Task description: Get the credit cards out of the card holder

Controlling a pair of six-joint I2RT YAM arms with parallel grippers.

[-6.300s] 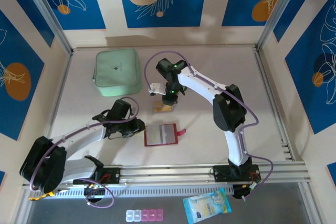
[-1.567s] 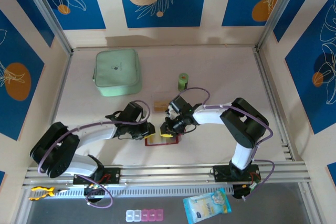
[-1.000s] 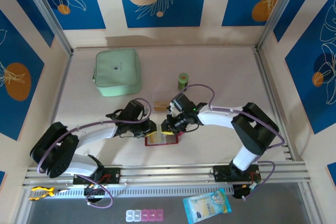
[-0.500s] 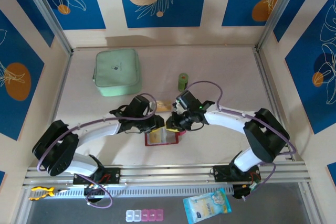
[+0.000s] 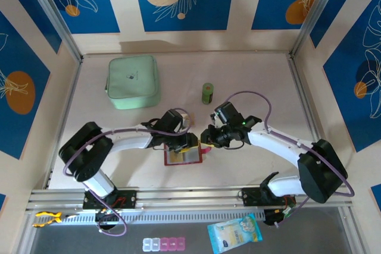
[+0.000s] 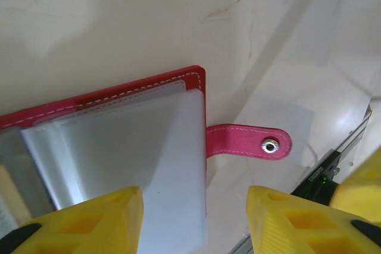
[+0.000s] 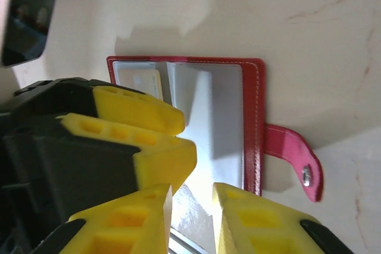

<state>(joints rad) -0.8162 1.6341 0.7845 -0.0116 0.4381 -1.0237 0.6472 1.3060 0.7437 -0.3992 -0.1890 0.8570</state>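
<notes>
The red card holder [image 5: 184,159] lies open and flat on the table, clear sleeves up, with its snap tab [image 6: 250,141] pointing right. A pale card [image 7: 143,81] sits inside the left sleeve, and a tan edge [image 6: 11,197] shows at the sleeve's left side. My left gripper [image 6: 195,221] hovers open over the holder's right edge; the sleeve's edge lies below its gap. My right gripper [image 7: 191,215] stands close beside it over the same sleeve, its jaws a narrow gap apart with nothing pinched. The left fingers [image 7: 140,117] fill the space just left of it.
A mint-green zip case [image 5: 134,81] lies at the back left. A small green cylinder [image 5: 207,93] stands behind the grippers. The metal rail [image 5: 190,194] runs along the near edge, with a blue packet [image 5: 234,231] and a pill box [image 5: 164,243] below it.
My left gripper has slid right across the holder and its jaws have spread. The right gripper has drawn back to the right and parted slightly. The holder has stayed in place.
</notes>
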